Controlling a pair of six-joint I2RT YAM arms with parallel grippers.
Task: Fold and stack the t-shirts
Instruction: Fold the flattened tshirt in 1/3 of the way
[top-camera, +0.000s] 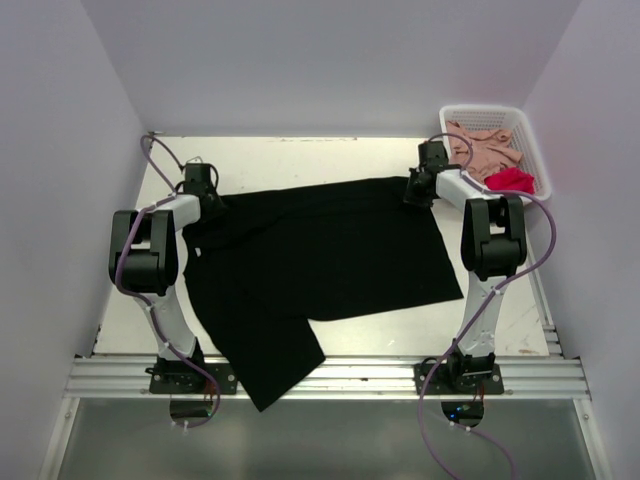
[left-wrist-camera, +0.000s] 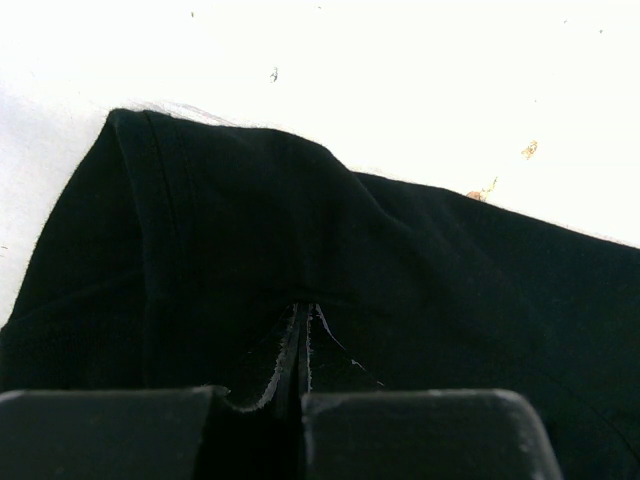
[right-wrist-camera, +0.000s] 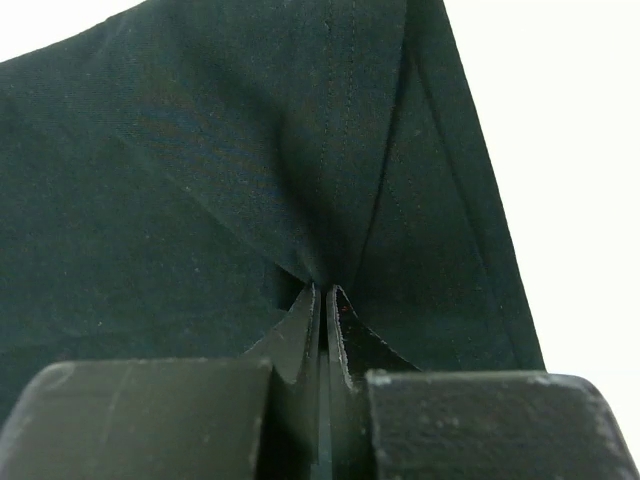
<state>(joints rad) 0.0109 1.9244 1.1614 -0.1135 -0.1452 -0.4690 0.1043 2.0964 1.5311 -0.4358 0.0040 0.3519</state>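
Observation:
A large black t-shirt (top-camera: 320, 250) lies spread across the table, and one part of it hangs over the near edge. My left gripper (top-camera: 212, 203) is at its far left corner, shut on a pinch of black cloth (left-wrist-camera: 400, 260) that rises to its fingertips (left-wrist-camera: 303, 312). My right gripper (top-camera: 415, 192) is at the far right corner, shut on a fold of the same shirt (right-wrist-camera: 200, 200) bunched at its tips (right-wrist-camera: 325, 292). A dusty pink t-shirt (top-camera: 485, 145) and a bright red t-shirt (top-camera: 510, 180) lie crumpled in the basket.
The white lattice basket (top-camera: 480, 110) stands at the far right corner, close beside my right arm. Bare pale table (top-camera: 300, 160) shows behind the shirt. Walls close in on the left, right and back. A metal rail (top-camera: 380, 375) runs along the near edge.

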